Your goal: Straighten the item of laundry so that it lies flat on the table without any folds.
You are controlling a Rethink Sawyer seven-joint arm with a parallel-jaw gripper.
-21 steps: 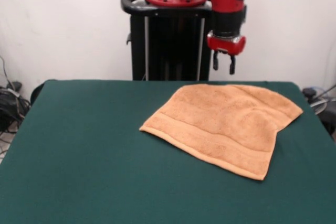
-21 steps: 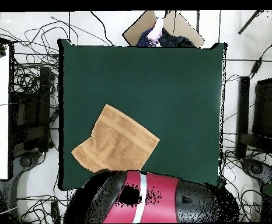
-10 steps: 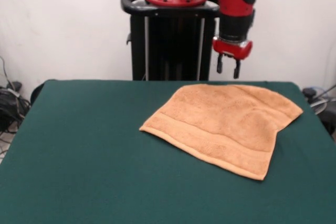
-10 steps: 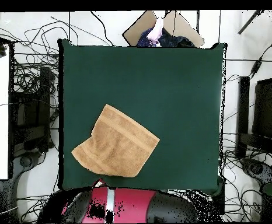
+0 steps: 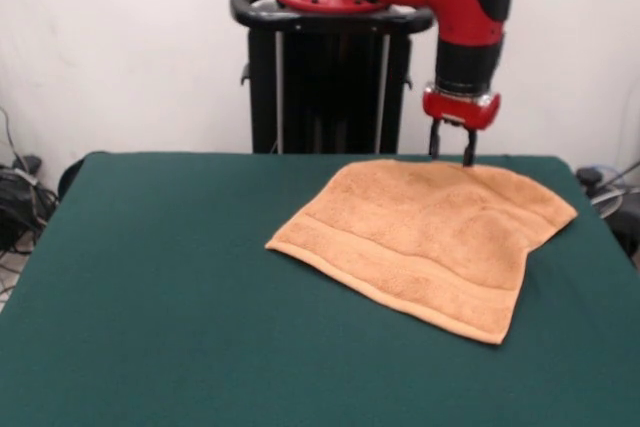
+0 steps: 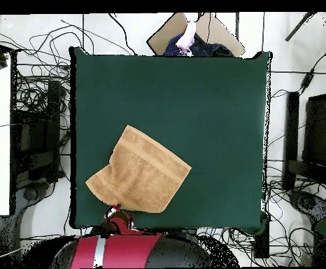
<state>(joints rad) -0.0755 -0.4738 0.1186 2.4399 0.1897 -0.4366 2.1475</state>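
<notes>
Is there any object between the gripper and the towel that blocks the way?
No, nothing visible does. The gripper, open, hangs right at the far edge of the towel, and only bare green table surrounds the cloth.

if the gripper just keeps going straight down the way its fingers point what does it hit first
Most likely the far edge of the towel. The gripper points straight down with open fingers over that hem; the overhead view places it at the towel's border, so it might land on the table instead.
</notes>
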